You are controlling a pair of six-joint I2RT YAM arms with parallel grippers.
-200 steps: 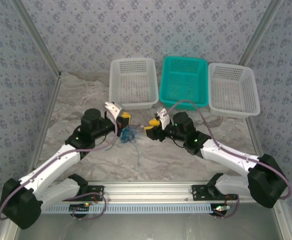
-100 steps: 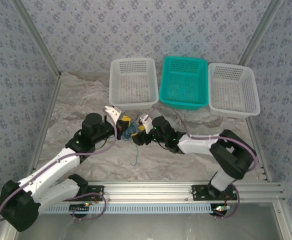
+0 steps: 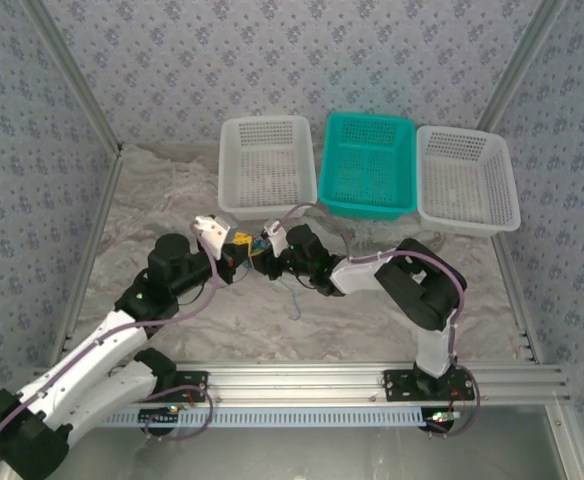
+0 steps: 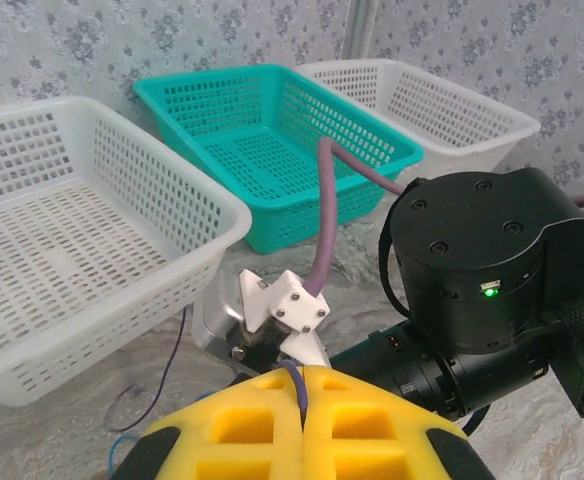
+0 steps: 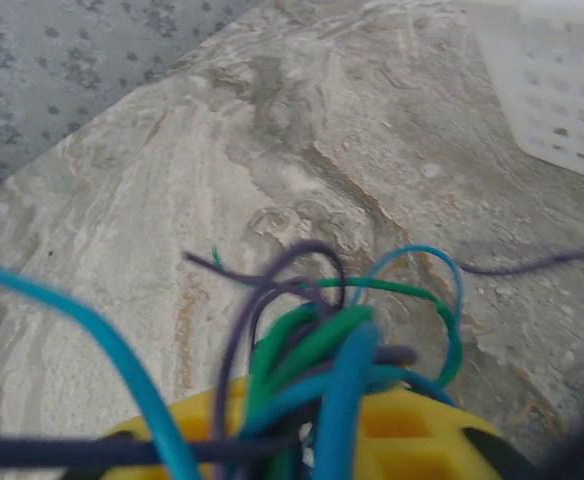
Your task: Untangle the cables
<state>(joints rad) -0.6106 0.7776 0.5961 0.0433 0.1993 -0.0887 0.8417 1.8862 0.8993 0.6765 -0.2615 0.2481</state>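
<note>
The cables [image 5: 317,345] are a bunch of thin blue, green and dark purple wires. They rise out of the yellow pads of my right gripper [image 5: 332,405], which is shut on them just above the table. In the top view the tangle [image 3: 251,256] hangs between my left gripper [image 3: 238,246] and my right gripper [image 3: 262,250], which nearly touch. One loose blue strand [image 3: 294,299] trails down to the table. My left gripper [image 4: 304,375] is shut on one purple wire [image 4: 298,383], with the right gripper's white wrist part [image 4: 284,310] directly ahead of it.
Three baskets stand side by side at the back: a white one [image 3: 267,208], a teal one [image 3: 368,211] and another white one [image 3: 468,226]. The first white basket [image 4: 122,300] is close to the left gripper. A loose purple strand [image 4: 175,345] lies beside that basket.
My right arm has swung left and folded in until its gripper meets the left one, and its jaws have closed on the tangle. The left arm has drawn back slightly to the left.
</note>
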